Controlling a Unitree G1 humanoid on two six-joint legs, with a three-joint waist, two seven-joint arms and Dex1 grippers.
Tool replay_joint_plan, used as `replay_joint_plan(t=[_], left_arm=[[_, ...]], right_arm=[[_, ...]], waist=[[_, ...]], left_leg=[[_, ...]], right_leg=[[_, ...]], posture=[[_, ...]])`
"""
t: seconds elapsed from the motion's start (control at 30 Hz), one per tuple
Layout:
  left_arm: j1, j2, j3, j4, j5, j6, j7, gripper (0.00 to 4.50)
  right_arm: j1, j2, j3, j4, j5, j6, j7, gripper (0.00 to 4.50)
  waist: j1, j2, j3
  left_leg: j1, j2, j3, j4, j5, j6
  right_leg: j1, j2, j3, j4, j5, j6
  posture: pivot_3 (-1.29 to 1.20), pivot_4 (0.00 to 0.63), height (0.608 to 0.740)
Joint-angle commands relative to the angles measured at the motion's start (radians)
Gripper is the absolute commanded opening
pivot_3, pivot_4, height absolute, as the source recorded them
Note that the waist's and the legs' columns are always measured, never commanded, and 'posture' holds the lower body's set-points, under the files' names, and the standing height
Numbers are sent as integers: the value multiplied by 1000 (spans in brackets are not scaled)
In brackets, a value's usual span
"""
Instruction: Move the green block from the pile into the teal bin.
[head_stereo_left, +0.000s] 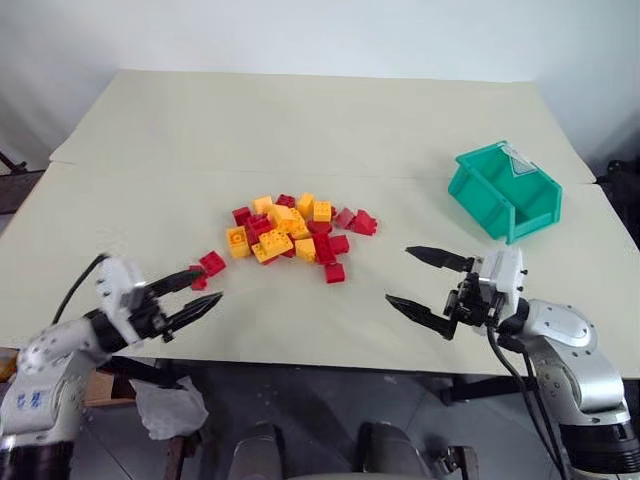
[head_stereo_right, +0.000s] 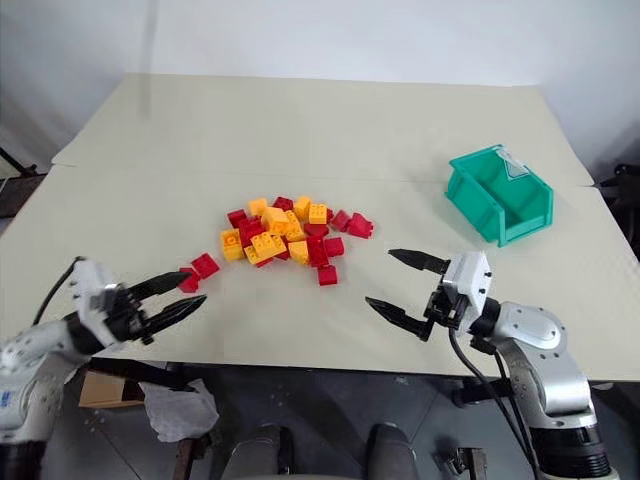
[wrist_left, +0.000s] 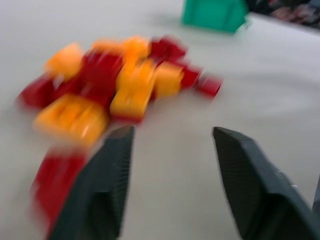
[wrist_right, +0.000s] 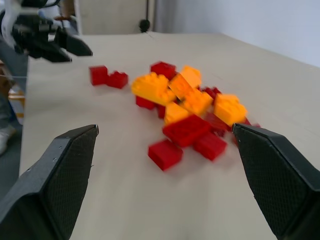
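Observation:
The pile (head_stereo_left: 290, 228) of red and yellow-orange bricks lies mid-table; the green block is hidden or out of view. Two red bricks (head_stereo_left: 208, 268) sit apart from the pile on its left. My left gripper (head_stereo_left: 212, 285) hovers level just in front of these stray bricks, open with nothing between its fingers (wrist_left: 100, 190). My right gripper (head_stereo_left: 398, 274) is to the right of the pile, open wide and empty, pointing toward the bricks (wrist_right: 190, 107). The teal bin (head_stereo_left: 480, 195) stands at the right, behind the right gripper.
The cream table (head_stereo_left: 320, 120) has a seam running across behind the pile. Its front edge lies just under both arms. A crumpled white wad (head_stereo_left: 168, 408) sits below that edge at the left. Bare tabletop stretches between pile and bin.

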Motion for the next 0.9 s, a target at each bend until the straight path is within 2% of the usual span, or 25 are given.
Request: replay_joint_plan(t=[0.03,0.2,0.37,0.5,0.7,0.9], left_arm=[[-120,2,-144,26,56,30,-56,1505],[-311,-79,-299,189,188,-10,-37,12],[-444,-175,-284,379,263,-82,77,12],[-534,-214,-246,526,306,-151,171,12],[-650,-228,-178,754,353,-256,303,12],[-663,-201,-158,835,368,-297,292,12]], right_arm=[[21,-16,-51,-25,-7,-31,-15,4500],[45,-5,-65,-63,-18,-39,-54,4500],[84,2,-77,-108,-24,-41,-97,4500],[107,7,-78,-132,-27,-41,-121,4500],[114,12,-66,-147,-32,-42,-145,4500],[99,16,-53,-147,-34,-39,-151,4500]], waist=[[-3,0,0],[-5,0,0],[2,0,0],[7,0,0],[8,-1,0],[2,-1,0]], left_leg=[[0,0,0,0,0,0],[0,0,1,0,0,0],[0,-1,0,1,0,0],[-1,-1,0,1,0,0],[-1,-1,0,2,0,0],[0,-1,0,2,0,0]], right_leg=[[0,0,0,0,0,0],[0,0,0,-1,0,0],[0,0,0,-1,0,0],[0,0,0,-2,0,1],[0,0,0,-2,0,1],[2,0,0,-1,0,1]], posture=[[0,150,740],[0,150,740],[0,150,740],[0,150,740],[0,150,740],[0,150,740]])
